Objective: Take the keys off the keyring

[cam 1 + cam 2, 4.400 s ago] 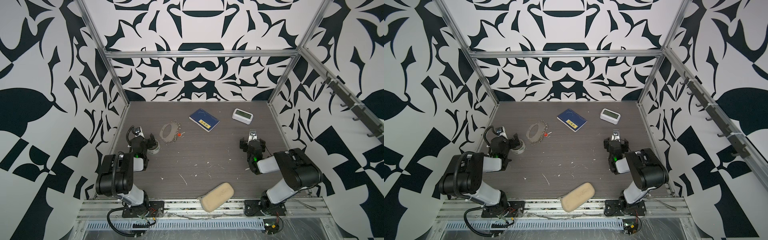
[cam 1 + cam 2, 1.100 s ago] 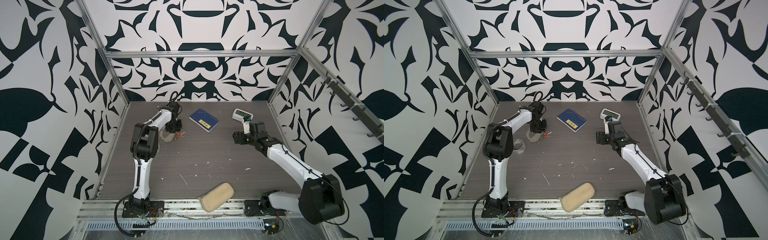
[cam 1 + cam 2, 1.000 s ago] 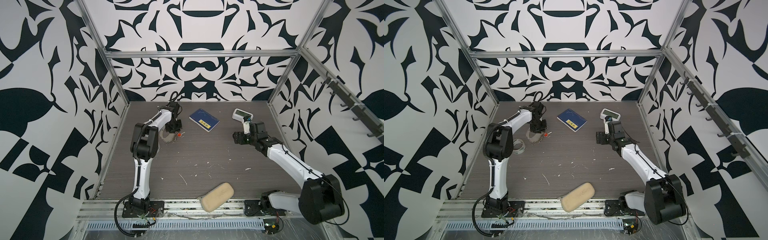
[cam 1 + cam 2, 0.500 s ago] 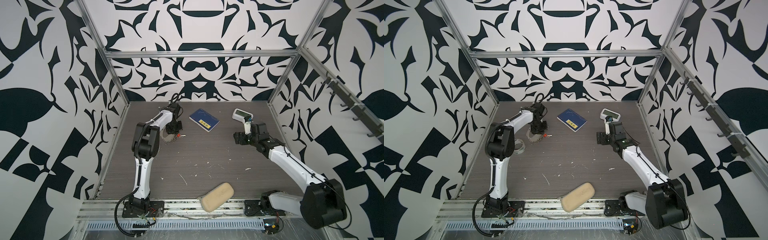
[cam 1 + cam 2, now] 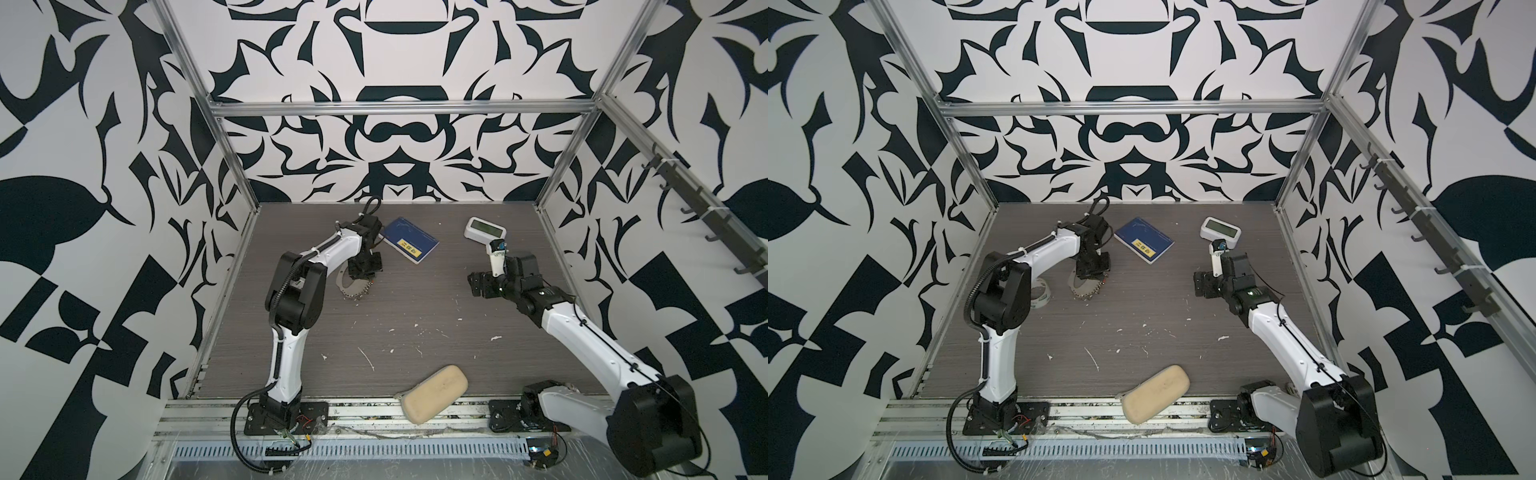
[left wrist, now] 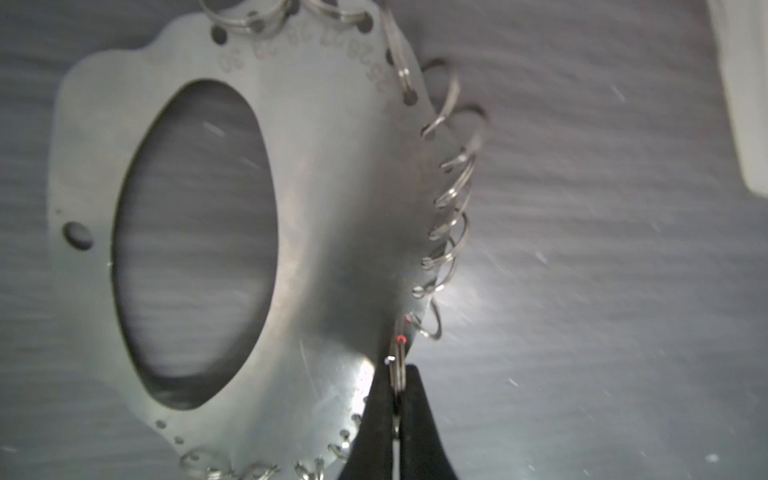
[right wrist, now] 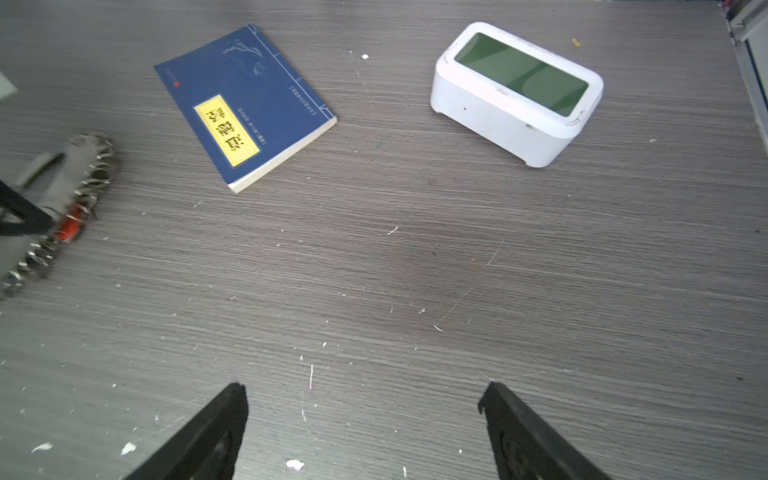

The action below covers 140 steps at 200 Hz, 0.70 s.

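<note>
The keys show only as a red tag and a glint of silver on the right-hand rim of the keyring, which sits far left on the table, near the blue book. The keyring looks tipped up rather than flat, with its fringe of small rings along the edge facing the table's middle. Your left gripper stands over it, jaws pinched tight on one thin split ring at that rim, beside the tag. Whether that ring carries the keys, the blur will not let you tell. Your right gripper hangs well apart to the right, near the white clock, jaws spread wide and holding nothing, pointing left over bare table. So the tag lies to the left of those open jaws, on the side facing them. The left arm is much the nearer. I judge the right must cross to the tag, with the left pinning the ring.
</note>
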### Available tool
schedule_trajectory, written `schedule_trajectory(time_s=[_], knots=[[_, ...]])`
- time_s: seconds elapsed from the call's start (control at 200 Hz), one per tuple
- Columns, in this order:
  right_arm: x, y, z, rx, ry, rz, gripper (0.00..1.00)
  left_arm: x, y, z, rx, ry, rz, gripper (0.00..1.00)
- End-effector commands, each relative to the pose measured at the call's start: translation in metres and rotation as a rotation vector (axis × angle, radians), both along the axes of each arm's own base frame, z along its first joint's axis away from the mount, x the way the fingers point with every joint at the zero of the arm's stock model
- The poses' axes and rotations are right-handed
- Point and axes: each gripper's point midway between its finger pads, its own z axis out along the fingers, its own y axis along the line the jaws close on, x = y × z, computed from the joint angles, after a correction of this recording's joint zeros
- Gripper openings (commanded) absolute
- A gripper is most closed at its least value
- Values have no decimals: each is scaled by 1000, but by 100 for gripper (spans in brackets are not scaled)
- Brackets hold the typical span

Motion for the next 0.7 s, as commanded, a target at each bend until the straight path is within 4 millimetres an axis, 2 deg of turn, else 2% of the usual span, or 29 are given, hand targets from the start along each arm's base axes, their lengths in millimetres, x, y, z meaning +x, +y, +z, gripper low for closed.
schedule_trajectory(time_s=[0.0,0.095,0.19,0.435,0.695], knots=[[-6,6,11,18,-39,43,93,-26,-18,12,-21,24,5,0],[-10,7,12,18,-54,54,93,-36,-29,16,-19,17,-18,0],[-12,8,11,25,-56,63,94,-37,-28,21,-14,2,-13,0],[-13,14,5,63,-31,74,93,-30,-5,14,45,6,-8,0],[-12,41,0,125,-37,171,93,-25,9,5,70,23,-5,6]])
